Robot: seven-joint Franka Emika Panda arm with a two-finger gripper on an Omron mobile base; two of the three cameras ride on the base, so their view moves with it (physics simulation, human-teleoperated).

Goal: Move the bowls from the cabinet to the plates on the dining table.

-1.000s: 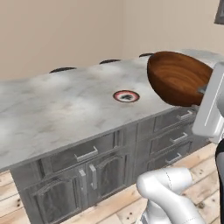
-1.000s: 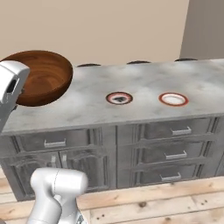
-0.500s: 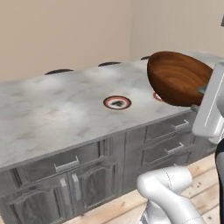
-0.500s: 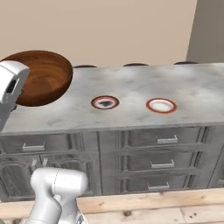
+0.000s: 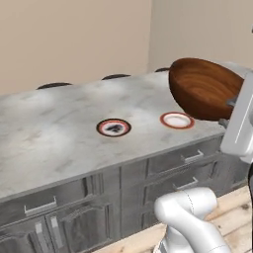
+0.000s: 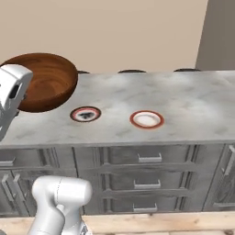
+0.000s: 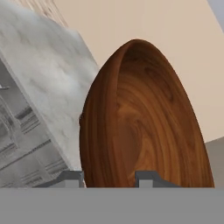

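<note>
A deep, glossy reddish-brown wooden bowl [image 5: 205,89] [image 6: 43,82] [image 7: 140,122] hangs tilted on its side, above the near edge of the dining table [image 5: 49,128] [image 6: 193,101] [image 7: 39,57]. My gripper [image 7: 109,178] [image 5: 228,111] is shut on the bowl's rim, with one finger on each side of the wall. Two small red-rimmed plates lie on the marbled top. One has a dark centre [image 5: 113,127] [image 6: 86,114], the other a pale centre [image 5: 176,120] [image 6: 146,119]. Nothing lies on either plate. The cabinet is out of view.
Grey drawers and doors [image 5: 183,160] [image 6: 137,158] front the island towards me. Dark chair backs [image 5: 54,85] [image 6: 131,71] line its far side against a beige wall. Wooden floor [image 6: 137,225] runs along the island's base.
The whole picture has shifted as the base drove along the island: both plates now sit further left in both base views. The bowl keeps its place in the gripper.
</note>
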